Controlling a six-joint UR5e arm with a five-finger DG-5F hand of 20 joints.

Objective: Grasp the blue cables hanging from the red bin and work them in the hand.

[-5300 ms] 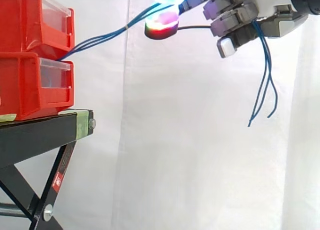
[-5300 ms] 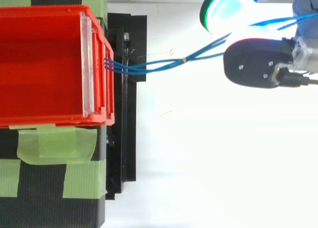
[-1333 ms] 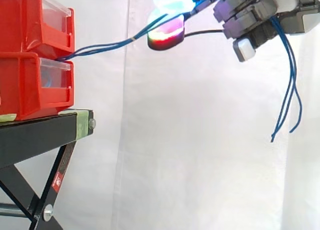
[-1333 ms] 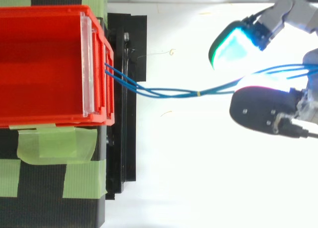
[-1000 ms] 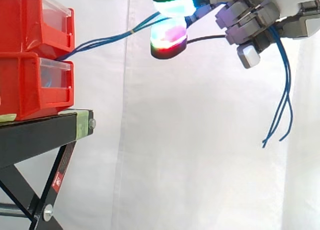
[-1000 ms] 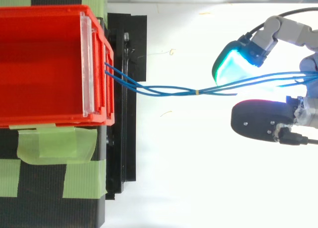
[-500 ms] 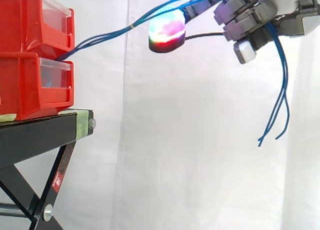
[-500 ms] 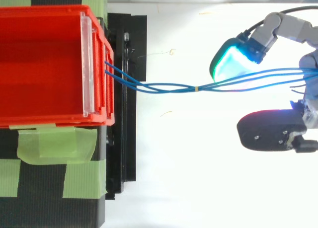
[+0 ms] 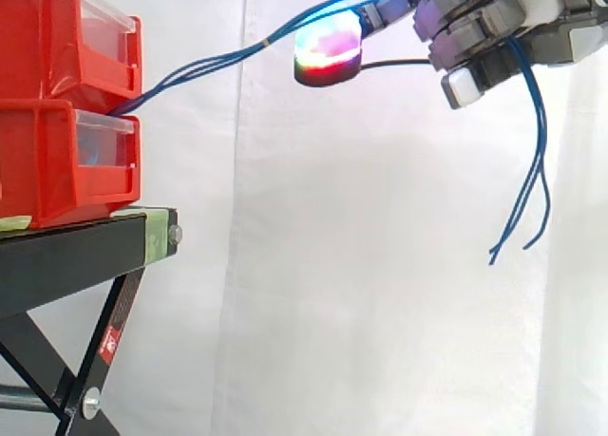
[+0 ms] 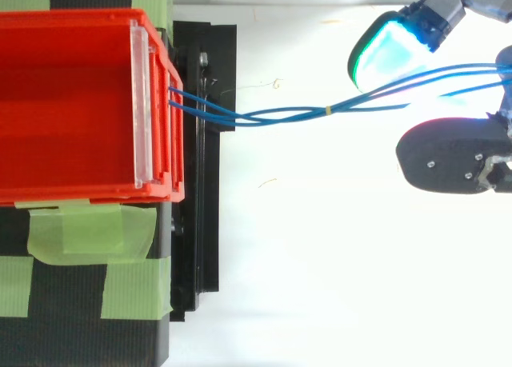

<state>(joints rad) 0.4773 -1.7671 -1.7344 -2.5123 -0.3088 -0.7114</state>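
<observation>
Blue cables (image 10: 320,109) run from the red bin (image 9: 47,37) into the hand (image 9: 489,18), clasped by its curled fingers (image 9: 467,48).

**Hand, one unit, raised, closed on a load**

Hand (image 9: 527,13) sits at the top right corner of the side view, coming in from the right edge. The grey fingers (image 9: 461,32) are curled in a stacked row, the lowest tipped with a white pad. One pad glowing red and green reaches out to the left. In the top view a cyan-green pad and a dark-backed pad stand apart. The blue cables (image 10: 280,111) pass between them, and the curled fingers grip them.
</observation>
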